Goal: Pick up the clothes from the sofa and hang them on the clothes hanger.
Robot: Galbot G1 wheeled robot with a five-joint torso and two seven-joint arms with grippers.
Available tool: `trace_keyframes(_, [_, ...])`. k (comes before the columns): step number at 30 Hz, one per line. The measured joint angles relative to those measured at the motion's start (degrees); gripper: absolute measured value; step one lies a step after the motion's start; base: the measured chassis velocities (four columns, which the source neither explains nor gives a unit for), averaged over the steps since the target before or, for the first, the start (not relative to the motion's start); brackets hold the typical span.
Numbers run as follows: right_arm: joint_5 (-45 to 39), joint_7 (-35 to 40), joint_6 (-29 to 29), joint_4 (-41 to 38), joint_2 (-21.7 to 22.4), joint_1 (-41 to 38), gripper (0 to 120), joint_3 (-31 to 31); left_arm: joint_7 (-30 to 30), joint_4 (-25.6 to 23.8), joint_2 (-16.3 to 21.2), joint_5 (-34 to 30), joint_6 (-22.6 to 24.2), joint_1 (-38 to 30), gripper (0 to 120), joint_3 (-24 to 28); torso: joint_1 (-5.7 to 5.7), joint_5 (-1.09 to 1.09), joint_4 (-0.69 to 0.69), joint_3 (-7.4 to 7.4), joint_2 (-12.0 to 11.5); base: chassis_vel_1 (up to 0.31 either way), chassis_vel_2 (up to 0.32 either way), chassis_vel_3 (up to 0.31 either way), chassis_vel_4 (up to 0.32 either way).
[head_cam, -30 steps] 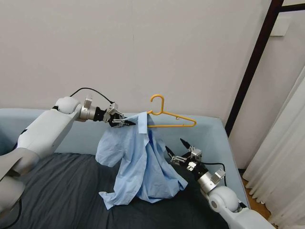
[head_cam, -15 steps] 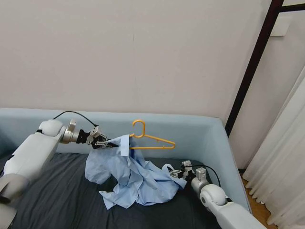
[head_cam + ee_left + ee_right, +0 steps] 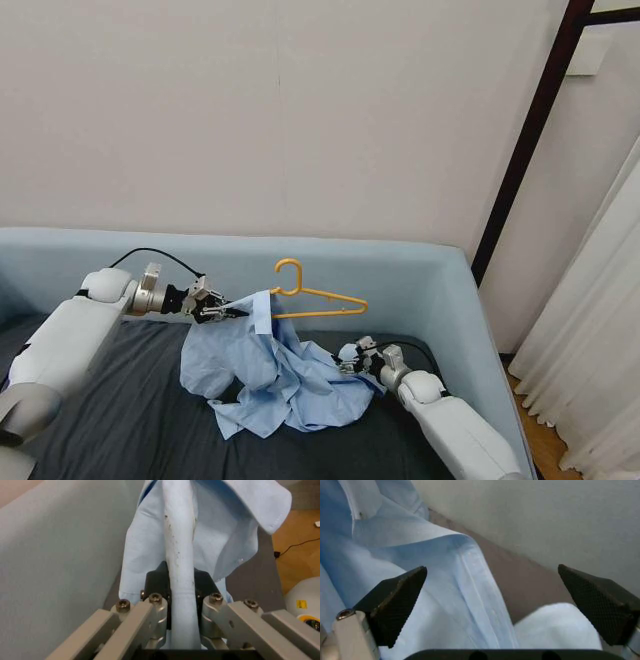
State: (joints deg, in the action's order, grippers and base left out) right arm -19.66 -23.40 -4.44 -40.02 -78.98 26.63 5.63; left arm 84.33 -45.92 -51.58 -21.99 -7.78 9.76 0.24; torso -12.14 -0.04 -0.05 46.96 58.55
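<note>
Lowered from where it hung a second ago, my left gripper [image 3: 215, 312] now sits just above the dark grey seat cushion [image 3: 110, 400] of the pale blue sofa [image 3: 430, 285], in front of the backrest. The load has come down with it. This gripper's fingers [image 3: 152, 609] are clamped tight on a narrow fold of the light blue cotton button-up shirt [image 3: 290, 385]. In the left wrist view that fold runs straight out between them, with the rest of the cloth spreading beyond.

The collar end of the shirt hangs from my grip. Its lower part, the hem of which already lay there earlier, is now heaped on the cushion.

The orange plastic clothes hanger [image 3: 320, 296] has dropped too. Its hook rises just right of the held collar. One arm is hidden inside the fabric, and the other sticks out bare to the right, roughly level, in front of the backrest.

Further right, my right gripper [image 3: 350, 358] has moved in from open air and is low at the right edge of the heap. It is touching the cloth or just beside it; I cannot tell which. In the right wrist view its fingers [image 3: 400, 596] are spread wide with nothing pinched between them. The shirt's folds lie just ahead on the cushion, with the sofa's backrest behind.
</note>
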Motion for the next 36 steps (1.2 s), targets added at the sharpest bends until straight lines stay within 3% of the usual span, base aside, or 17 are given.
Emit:
trace_keyframes(6, [7.5, 3.0, 2.2, 3.8, -3.1, -1.4, 88, -0.4, -0.2, -1.0, 1.1, -0.9, 0.2, 0.1, 6, 0.0, 0.0, 0.01, 0.0, 0.0, 0.0, 0.0, 0.0, 0.0, 0.0])
trace_keyframes(15, [12.8, 4.3, 5.3, 7.1, -4.9, -1.9, 52, -2.3, -0.2, -1.9, 2.3, -1.6, 0.4, 0.5, 6, 0.0, 0.0, 0.0, -0.02, 0.0, 0.0, 0.0, 0.0, 0.0, 0.0])
trace_keyframes(24, [14.8, 3.2, 6.6, 6.9, -4.9, -1.1, 25, -3.0, -0.5, -2.2, 2.7, -1.9, 0.4, 0.7, 6, 0.0, 0.0, 0.01, -0.01, -0.01, 0.0, 0.0, 0.0, 0.0, 0.0])
trace_keyframes(29, [14.2, 2.8, 6.0, 5.9, -4.3, -0.3, 1, -3.6, -0.6, -2.2, 2.9, -2.1, 0.4, 0.7, 6, 0.0, 0.0, 0.01, -0.01, 0.0, 0.0, 0.0, 0.0, 0.0, 0.0])
trace_keyframes(36, [5.3, 4.3, 5.8, 0.3, -1.7, 1.2, 0, -4.1, -0.7, -1.8, 2.7, -2.3, 0.1, 0.7, 6, 0.0, 0.0, 0.02, 0.0, 0.0, 0.0, 0.0, 0.0, 0.0, 0.0])
